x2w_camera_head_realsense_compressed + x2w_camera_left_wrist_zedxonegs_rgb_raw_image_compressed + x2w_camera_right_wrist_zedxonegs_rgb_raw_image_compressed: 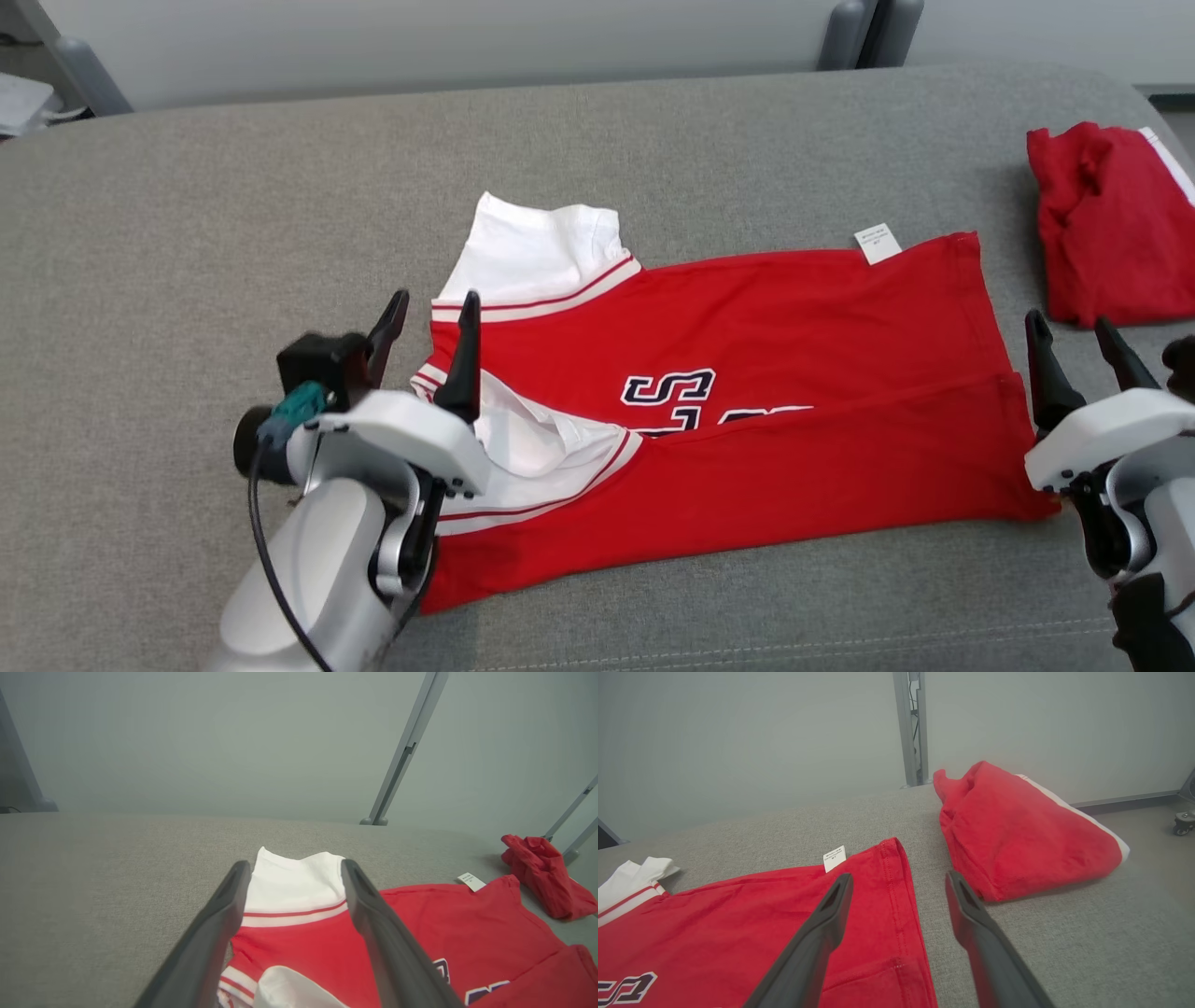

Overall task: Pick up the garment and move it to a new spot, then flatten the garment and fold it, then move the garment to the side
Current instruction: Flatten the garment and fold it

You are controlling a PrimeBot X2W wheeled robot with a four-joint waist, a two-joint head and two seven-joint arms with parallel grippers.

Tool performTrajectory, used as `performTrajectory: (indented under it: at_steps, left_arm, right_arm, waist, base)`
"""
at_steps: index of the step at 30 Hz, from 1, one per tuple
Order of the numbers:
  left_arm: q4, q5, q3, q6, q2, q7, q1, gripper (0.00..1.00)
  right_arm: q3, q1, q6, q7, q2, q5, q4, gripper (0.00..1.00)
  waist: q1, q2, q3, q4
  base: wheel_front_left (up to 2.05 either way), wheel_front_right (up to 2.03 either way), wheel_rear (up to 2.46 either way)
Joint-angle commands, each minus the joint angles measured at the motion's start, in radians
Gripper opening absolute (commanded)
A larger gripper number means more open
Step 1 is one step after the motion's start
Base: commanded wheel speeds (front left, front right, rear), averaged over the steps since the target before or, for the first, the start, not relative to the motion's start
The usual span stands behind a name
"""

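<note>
1. Red cloth jersey with white sleeves and navy lettering — lies spread on the grey fabric surface, with its near long edge folded over the lettering.
2. Left gripper — fingers apart, empty, at the sleeve end.
3. Right gripper — fingers apart, empty, just beside the hem.
4. Bundled red garment — far right, apart from the jersey.

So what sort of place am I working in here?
Probably a lab or test room set up for garment folding: a wide grey fabric-covered surface, plain pale walls with bare metal posts, and a second red garment bundled near its right edge.
</note>
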Motion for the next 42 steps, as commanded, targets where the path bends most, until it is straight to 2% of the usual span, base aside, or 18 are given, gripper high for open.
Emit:
performTrajectory:
  at_steps: [1, 11, 22, 31, 41, 42]
  left_arm:
    - [0.022, 0.015, 0.022, -0.018, 0.010, 0.017, -0.107, 1.00]
    - [0.287, 0.030, 0.001, -0.059, -0.006, 0.125, -0.453, 1.00]
    - [0.546, 0.053, -0.029, -0.072, -0.018, 0.204, -0.704, 1.00]
    - [0.707, 0.070, -0.053, -0.076, -0.024, 0.221, -0.836, 1.00]
    - [0.818, 0.092, -0.096, -0.115, -0.014, 0.243, -0.906, 1.00]
    - [0.824, 0.094, -0.101, -0.119, -0.014, 0.246, -0.911, 0.97]
  right_arm:
    - [0.027, -0.048, 0.000, 0.000, -0.007, -0.014, -0.005, 1.00]
    - [0.085, -0.139, 0.000, -0.019, -0.003, 0.027, 0.018, 1.00]
    - [0.133, -0.200, 0.000, -0.045, -0.022, 0.058, 0.002, 1.00]
    - [0.153, -0.230, 0.000, -0.058, -0.033, 0.074, -0.015, 1.00]
    - [0.162, -0.241, 0.000, -0.064, -0.039, 0.081, -0.012, 1.00]
    - [0.163, -0.244, 0.000, -0.065, -0.039, 0.081, -0.011, 1.00]
  waist:
    - [0.0000, 0.0000, 0.054, 0.000]
    - [0.0000, 0.0000, 0.211, -0.028]
    - [0.0000, 0.0000, 0.324, -0.072]
    - [0.0000, 0.0000, 0.381, -0.100]
    - [0.0000, 0.0000, 0.403, -0.113]
    - [0.0000, 0.0000, 0.406, -0.114]
  base:
    - [0.00, 0.00, 0.00]
    - [0.00, 0.00, 0.00]
    - [0.00, 0.00, 0.00]
    - [0.00, 0.00, 0.00]
    - [0.00, 0.00, 0.00]
    - [0.00, 0.00, 0.00]
